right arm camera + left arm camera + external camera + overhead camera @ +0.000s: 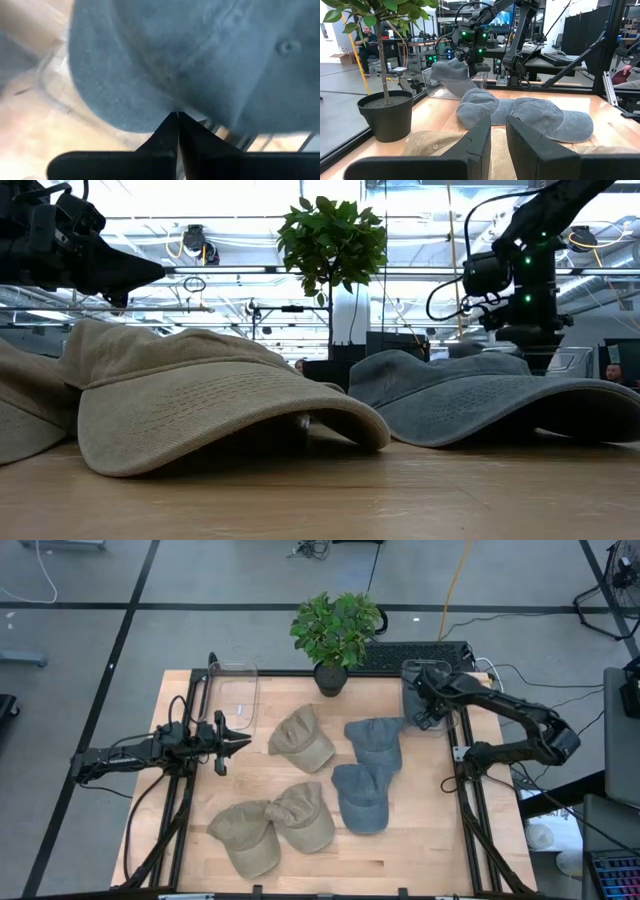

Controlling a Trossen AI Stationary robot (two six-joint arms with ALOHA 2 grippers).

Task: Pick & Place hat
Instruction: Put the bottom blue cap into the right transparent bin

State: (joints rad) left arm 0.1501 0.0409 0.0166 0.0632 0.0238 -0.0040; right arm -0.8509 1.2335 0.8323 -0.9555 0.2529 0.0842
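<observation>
A grey-blue hat (448,73) hangs under my right gripper (473,64), which is shut on it over the clear bin (405,666) at the table's far right. In the right wrist view the hat (200,60) fills the picture, a small stitched eyelet showing on its side. Two more grey-blue hats (375,743) (362,796) and three tan hats (303,738) (306,816) (245,838) lie on the table, brims on the wood. My left gripper (240,741) waits at the table's left, pointing level toward the hats, its fingers (520,145) a narrow gap apart with nothing between them. My right gripper pinches the hat's cloth near its edge (175,111) between its two fingers, which come steeply from above. The hat hangs below and beside the fingers, over the clear bin; I cannot tell whether its lower part touches the bin.
A potted plant (334,635) stands at the far edge in the middle. A second clear bin (238,700) sits at the far left, just beyond my left gripper. Black rails (466,755) run along both table sides. Bare wood shows along the near edge.
</observation>
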